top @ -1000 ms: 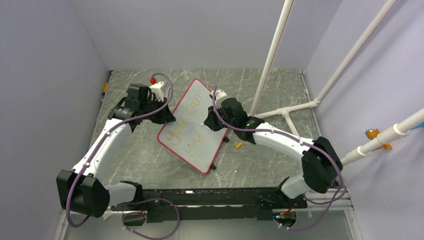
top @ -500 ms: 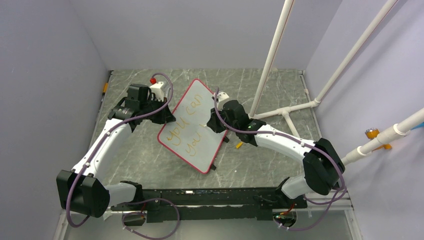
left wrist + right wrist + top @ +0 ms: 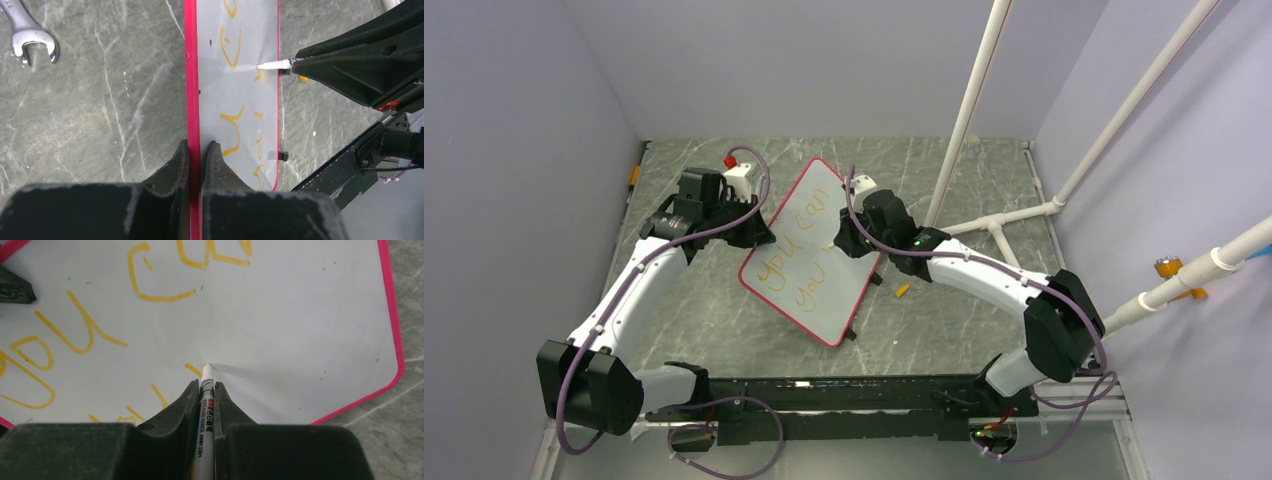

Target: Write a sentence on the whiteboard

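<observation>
The whiteboard (image 3: pixel 824 225) with a red-pink frame lies tilted in the middle of the table. Orange words (image 3: pixel 786 250) read "you can" and "you" in two lines. My left gripper (image 3: pixel 759 232) is shut on the board's left frame edge (image 3: pixel 193 100). My right gripper (image 3: pixel 842 245) is shut on a white marker (image 3: pixel 206 405). The marker's tip (image 3: pixel 207 366) touches the board just right of a short new orange stroke (image 3: pixel 192 370), after the second "you". The marker also shows in the left wrist view (image 3: pixel 274 64).
A steel wrench (image 3: pixel 27 35) lies on the grey marble table left of the board. A small orange cap (image 3: pixel 902 291) lies right of the board. White pipes (image 3: pixel 969 110) stand at the back right. A black clip (image 3: pixel 283 156) sits on the board's edge.
My right gripper with the marker shifted slightly back and left over the board's right half. The left gripper and the board have not moved.
</observation>
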### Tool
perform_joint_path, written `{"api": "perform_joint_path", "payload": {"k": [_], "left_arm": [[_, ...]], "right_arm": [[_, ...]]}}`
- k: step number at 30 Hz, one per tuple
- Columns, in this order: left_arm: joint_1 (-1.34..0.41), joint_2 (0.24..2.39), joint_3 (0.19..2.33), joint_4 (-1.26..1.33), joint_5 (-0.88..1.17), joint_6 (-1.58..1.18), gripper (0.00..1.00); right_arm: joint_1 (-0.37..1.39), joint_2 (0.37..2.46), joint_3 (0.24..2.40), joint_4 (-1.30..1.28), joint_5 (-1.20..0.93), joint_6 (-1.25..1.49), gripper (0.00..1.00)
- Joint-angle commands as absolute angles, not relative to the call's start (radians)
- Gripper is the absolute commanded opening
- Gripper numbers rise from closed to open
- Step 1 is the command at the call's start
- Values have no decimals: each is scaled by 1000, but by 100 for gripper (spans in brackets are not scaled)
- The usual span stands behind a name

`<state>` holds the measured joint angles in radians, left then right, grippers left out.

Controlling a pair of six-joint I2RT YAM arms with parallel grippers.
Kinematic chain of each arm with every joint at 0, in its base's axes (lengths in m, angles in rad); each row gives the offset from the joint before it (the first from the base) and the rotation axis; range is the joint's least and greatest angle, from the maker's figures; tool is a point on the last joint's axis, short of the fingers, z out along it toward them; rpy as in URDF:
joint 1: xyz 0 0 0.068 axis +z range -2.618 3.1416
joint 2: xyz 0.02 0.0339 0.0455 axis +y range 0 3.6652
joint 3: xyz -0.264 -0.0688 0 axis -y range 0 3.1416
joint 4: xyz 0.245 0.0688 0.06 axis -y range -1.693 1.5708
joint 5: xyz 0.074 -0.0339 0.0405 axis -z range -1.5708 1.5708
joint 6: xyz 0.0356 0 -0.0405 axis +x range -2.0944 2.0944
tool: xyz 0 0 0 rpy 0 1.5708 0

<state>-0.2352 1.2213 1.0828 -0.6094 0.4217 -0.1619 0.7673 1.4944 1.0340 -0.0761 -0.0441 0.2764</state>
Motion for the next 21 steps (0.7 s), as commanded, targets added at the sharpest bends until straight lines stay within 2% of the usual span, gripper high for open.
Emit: {"api": "perform_joint_path", "payload": {"k": [1, 11, 21], "left_arm": [[-232, 1215, 1084, -581, 282, -58, 0], [-233, 1217, 1085, -582, 282, -58, 0], [-234, 1216, 1084, -581, 282, -58, 0]], "right_arm": [[770, 1524, 1100, -65, -40, 265, 0], [770, 1527, 1107, -66, -34, 267, 0], [769, 1492, 1008, -52, -19, 270, 0]]}}
